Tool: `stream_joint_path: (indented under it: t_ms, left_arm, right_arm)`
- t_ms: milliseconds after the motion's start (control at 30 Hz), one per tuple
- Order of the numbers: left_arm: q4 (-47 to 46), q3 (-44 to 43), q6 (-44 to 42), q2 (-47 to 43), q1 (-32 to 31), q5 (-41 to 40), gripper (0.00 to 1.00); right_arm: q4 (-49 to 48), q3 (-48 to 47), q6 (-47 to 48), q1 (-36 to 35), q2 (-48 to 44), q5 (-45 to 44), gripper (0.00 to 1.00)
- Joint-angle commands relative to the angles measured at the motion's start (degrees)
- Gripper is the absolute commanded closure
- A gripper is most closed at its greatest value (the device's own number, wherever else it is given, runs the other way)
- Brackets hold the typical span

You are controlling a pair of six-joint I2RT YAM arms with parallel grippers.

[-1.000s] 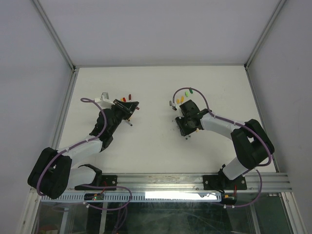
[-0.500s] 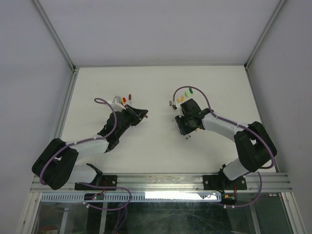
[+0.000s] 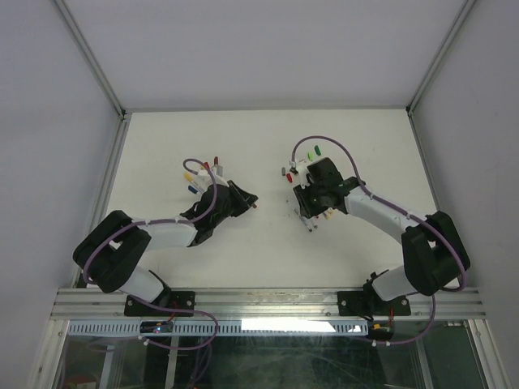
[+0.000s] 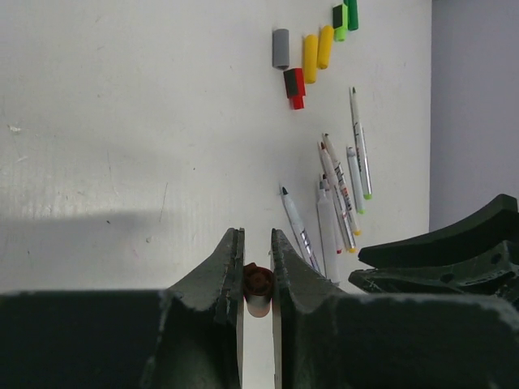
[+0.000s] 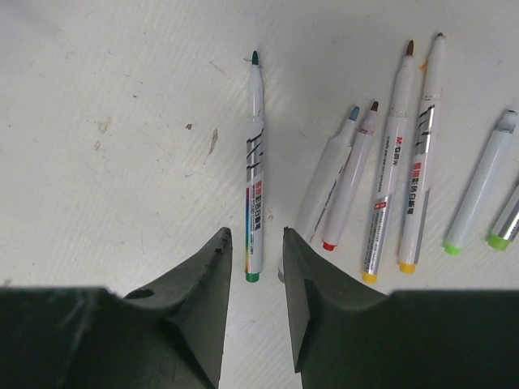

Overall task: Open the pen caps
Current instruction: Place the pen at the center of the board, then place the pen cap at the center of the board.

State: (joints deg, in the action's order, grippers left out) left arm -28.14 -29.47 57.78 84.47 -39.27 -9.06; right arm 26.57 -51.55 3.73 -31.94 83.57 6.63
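Pen caps [image 4: 310,58]: I see two loose groups on the white table [image 3: 268,259], one on each side, plus one pen held in a gripper.
Right group [image 3: 302,162]: a grey cap [image 4: 280,49], two yellow, a red one [image 4: 294,87] and two green [image 4: 345,16] lie close together on the table, just on the far side of the right arm's wrist.
Left group [image 3: 199,174]: red, yellow and blue caps lie just on the far side of the left arm. They are too small for me to count.
Pen with a dark red end [image 4: 258,284]: pinched between the left fingers, its round end facing the wrist camera.
Left gripper [image 4: 256,237]: clenched on the pen with the dark red end, held low near the middle of the table and pointing right.
Right gripper [image 5: 255,239]: jaws parted with a clear gap and gripping nothing, set over the ends of the pens.
Pens [image 5: 389,162]: bare-tipped white barrels lie side by side on the table, near the right gripper and on the near side of the right group.
Green-ended pen [image 5: 254,162]: lies apart from the rest. Its green end sits in the gap between the right fingertips, and I see no contact.
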Motion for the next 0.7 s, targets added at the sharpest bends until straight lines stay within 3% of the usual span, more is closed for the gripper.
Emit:
stream_joint_path:
  t_ms: [0,367,667]
  left_arm:
    - [1.8,-4.1,-0.9,2.1,-1.3,-2.1,1.00]
    - [9.0,-15.8,-0.6,12.8,-2.8,-1.0,1.00]
    - [20.3,-31.9,-1.9,25.5,-3.4,-0.2,1.00]
  right_arm:
    - [-0.3,-2.7,1.8,1.0,-2.9,3.0,0.66]
    - [0.5,-3.0,3.0,3.5,-4.6,6.0,0.66]
    - [0.5,-3.0,3.0,5.9,-5.8,6.5,0.66]
